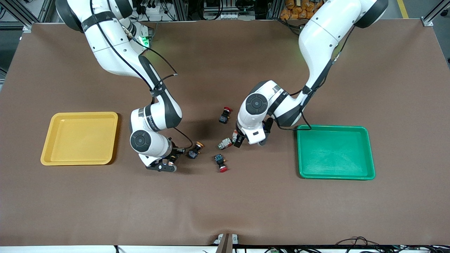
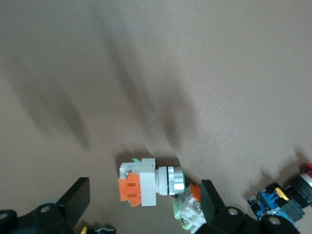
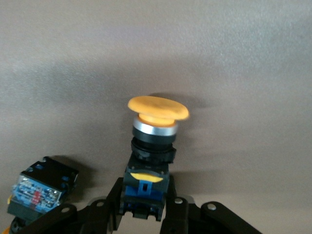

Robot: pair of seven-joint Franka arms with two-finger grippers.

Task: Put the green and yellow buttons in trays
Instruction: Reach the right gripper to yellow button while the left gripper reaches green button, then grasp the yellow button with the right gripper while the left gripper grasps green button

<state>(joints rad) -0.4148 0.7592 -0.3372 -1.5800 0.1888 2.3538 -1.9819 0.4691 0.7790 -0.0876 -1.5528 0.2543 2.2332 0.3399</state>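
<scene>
Yellow button (image 3: 150,146) pinched by right end effector (image 3: 145,195); left end effector (image 2: 146,204) spread

Front camera high, facing the arms—each wrist camera close over the table (image 1: 225,211), sharing the central switches.

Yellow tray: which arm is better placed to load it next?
Right. The right gripper is shut on a yellow-capped button and sits toward the yellow tray. The left gripper is open over the green-tipped buttons, beside the green tray.
</scene>
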